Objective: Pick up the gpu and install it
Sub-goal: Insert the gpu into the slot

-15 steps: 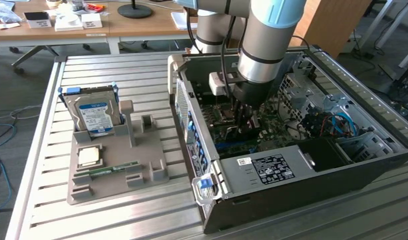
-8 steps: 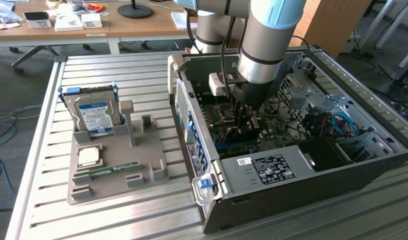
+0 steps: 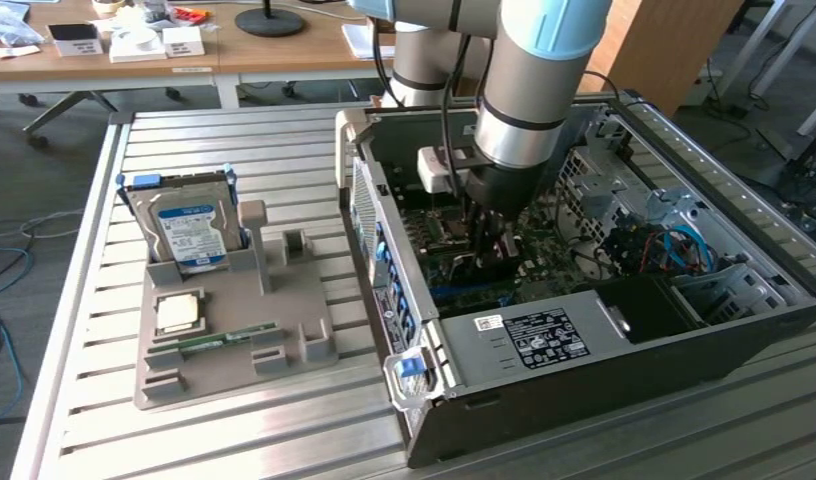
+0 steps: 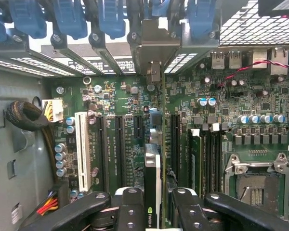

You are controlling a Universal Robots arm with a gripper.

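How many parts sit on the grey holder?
3: hard drive standing at the holder's far end, CPU flat at its middle, RAM stick lying beside the CPU. The drive could hide more.

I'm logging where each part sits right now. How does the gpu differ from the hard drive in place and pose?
1. The gpu is inside the computer case, edge-on over the motherboard slots; the hard drive stands outside on the grey holder.
2. The gpu sits between the gripper fingers; nothing touches the hard drive.
3. The gpu is a thin card; the hard drive is a thick block.

Both stand on edge.
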